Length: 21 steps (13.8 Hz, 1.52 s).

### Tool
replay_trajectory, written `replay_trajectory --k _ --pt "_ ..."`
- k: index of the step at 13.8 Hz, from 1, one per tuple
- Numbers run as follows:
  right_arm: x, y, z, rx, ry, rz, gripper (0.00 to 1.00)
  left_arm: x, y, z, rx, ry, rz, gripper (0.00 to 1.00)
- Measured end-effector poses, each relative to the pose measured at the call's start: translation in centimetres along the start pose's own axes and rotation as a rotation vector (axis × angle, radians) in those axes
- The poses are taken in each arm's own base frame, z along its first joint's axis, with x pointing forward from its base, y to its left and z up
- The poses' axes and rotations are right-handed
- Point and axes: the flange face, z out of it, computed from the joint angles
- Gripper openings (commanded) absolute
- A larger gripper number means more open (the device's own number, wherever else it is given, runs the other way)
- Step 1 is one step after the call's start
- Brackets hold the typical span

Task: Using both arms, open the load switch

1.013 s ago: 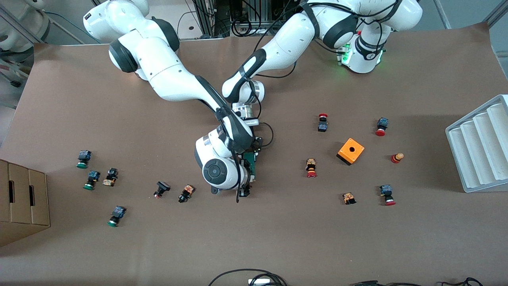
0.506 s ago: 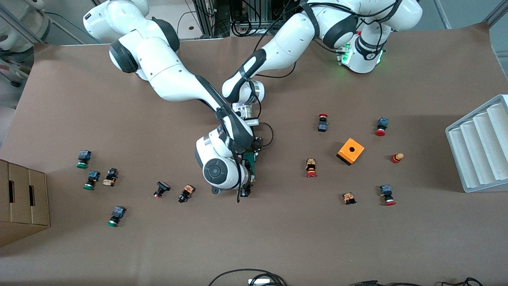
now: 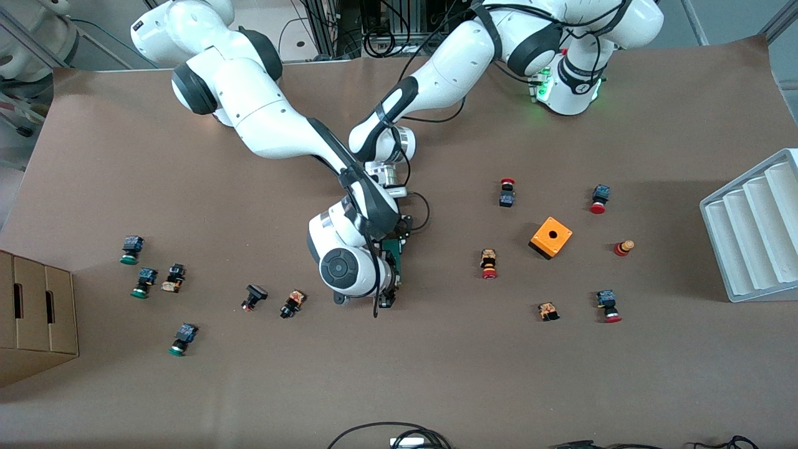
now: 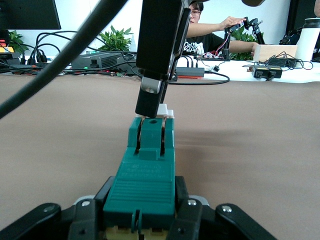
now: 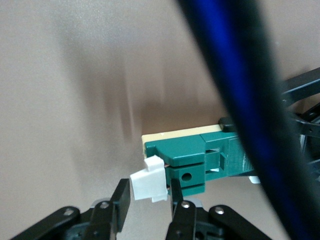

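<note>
The load switch (image 3: 394,254), a slim green bar, is held level a little above the table's middle. My left gripper (image 4: 145,196) is shut on one end of the load switch (image 4: 145,170). At the other end sits its small white block (image 5: 147,182). My right gripper (image 5: 149,199) is open and straddles that block, with a thin gap at each finger. In the front view the right arm's hand covers most of the switch, and the right gripper (image 3: 391,285) is at the end nearer the camera. One right finger (image 4: 155,60) is on each side of the white block (image 4: 165,109).
An orange cube box (image 3: 551,237) and red-capped push-buttons (image 3: 489,264) lie toward the left arm's end. Green-capped push-buttons (image 3: 144,282) lie toward the right arm's end. A white ridged tray (image 3: 751,231) and a cardboard box (image 3: 34,312) stand at the table's two ends.
</note>
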Motion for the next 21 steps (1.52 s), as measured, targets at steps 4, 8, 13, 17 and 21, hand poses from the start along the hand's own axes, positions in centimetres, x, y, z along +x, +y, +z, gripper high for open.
replay_trajectory --k 4,8,13,17,21 --pt "0.01 -0.02 -0.01 -0.002 -0.004 0.001 0.31 0.00 0.00 0.00 0.000 0.000 0.000 0.50" --pt "0.04 -0.05 -0.05 -0.004 -0.006 0.003 0.28 -0.01 0.00 0.00 0.000 0.000 0.001 0.49" --pt "0.07 -0.07 -0.08 -0.005 -0.007 0.004 0.20 -0.01 0.00 0.00 0.000 0.001 0.001 0.49" --pt "0.08 -0.08 -0.10 -0.006 -0.008 0.004 0.15 -0.01 0.00 0.00 0.000 0.001 0.001 0.48" --pt "0.11 -0.10 -0.13 -0.007 -0.009 0.006 0.10 -0.01 0.00 0.00 -0.001 0.001 0.001 0.48"
